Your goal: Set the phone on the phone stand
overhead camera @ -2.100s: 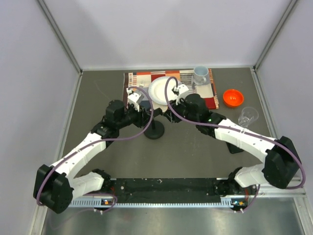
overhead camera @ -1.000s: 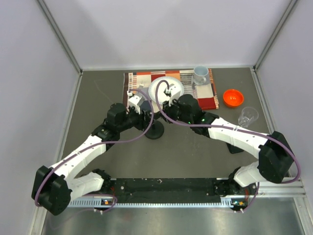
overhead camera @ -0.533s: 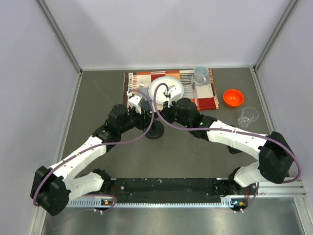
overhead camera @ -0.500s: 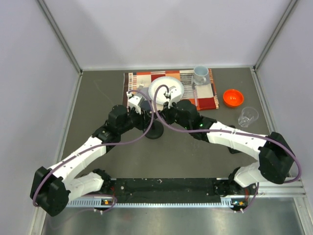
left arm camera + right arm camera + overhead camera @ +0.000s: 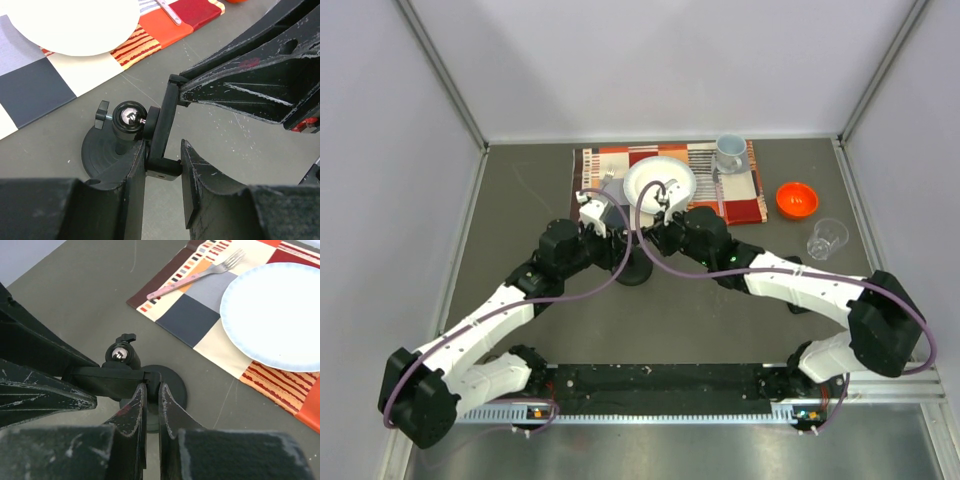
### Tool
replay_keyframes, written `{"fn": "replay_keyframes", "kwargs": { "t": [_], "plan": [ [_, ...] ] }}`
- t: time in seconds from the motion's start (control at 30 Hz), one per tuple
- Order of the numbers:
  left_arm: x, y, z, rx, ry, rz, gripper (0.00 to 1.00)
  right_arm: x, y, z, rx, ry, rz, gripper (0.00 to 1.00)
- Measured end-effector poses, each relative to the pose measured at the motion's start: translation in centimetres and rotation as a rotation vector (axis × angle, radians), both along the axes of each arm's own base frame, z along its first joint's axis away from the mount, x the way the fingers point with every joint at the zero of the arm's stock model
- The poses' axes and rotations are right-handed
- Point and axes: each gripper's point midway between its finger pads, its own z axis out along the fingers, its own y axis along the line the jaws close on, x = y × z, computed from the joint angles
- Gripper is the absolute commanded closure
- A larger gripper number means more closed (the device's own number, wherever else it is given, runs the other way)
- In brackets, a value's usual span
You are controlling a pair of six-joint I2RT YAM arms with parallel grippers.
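Note:
The phone stand (image 5: 636, 268) stands on the grey table, with a round disc base (image 5: 100, 152), a shiny ball joint (image 5: 129, 116) and a black cradle bracket (image 5: 161, 120). In the left wrist view, my left gripper (image 5: 162, 161) is shut on the cradle's lower bar, and both fingers (image 5: 132, 172) touch it. My right gripper (image 5: 151, 387) is shut beside the other end of the cradle, right above the disc base (image 5: 172, 385). From above, the two grippers meet over the stand, the left (image 5: 618, 244) and the right (image 5: 652, 238). The phone is at the right, partly hidden under my right arm.
Behind the stand a patterned placemat (image 5: 740, 195) holds a white plate (image 5: 660, 182), a fork (image 5: 200, 275) and a mug (image 5: 729, 152). An orange bowl (image 5: 797, 199) and a clear glass (image 5: 828, 238) sit at the right.
The right gripper has closed in on the stand. The right arm shifted left and shut its jaws beside the cradle, and the left jaws stayed on the cradle's bar.

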Motion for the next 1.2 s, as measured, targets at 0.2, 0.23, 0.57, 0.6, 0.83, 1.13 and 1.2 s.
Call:
{"fn": "replay_keyframes", "kwargs": {
  "t": [0.2, 0.23, 0.57, 0.6, 0.83, 1.13, 1.2],
  "plan": [
    [0.0, 0.0, -0.1, 0.002, 0.014, -0.007, 0.47, -2.1, 0.7, -0.7, 0.034, 0.108, 0.156, 0.08],
    [0.1, -0.1, -0.1, -0.001, 0.019, -0.006, 0.36, -2.6, 0.6, -0.7, 0.039, 0.129, 0.174, 0.07],
    [-0.5, 0.8, -1.6, 0.040, 0.105, 0.025, 0.18, -4.1, -6.3, 4.3, 0.111, 0.137, 0.048, 0.06],
    [-0.6, 0.9, -1.6, 0.040, 0.106, 0.025, 0.17, -4.2, -7.2, 4.2, 0.105, 0.139, 0.021, 0.06],
    [-0.9, 1.9, -2.7, 0.084, 0.145, 0.064, 0.16, -3.7, -16.0, -0.3, -0.006, 0.239, -0.316, 0.05],
    [-0.4, 3.9, -2.3, 0.121, 0.135, 0.178, 0.14, -2.2, -27.8, -4.6, 0.024, 0.457, -0.816, 0.04],
    [-0.1, 4.3, -2.1, 0.117, 0.130, 0.209, 0.15, -2.4, -28.0, -4.8, 0.041, 0.479, -0.834, 0.04]
  ]
}}
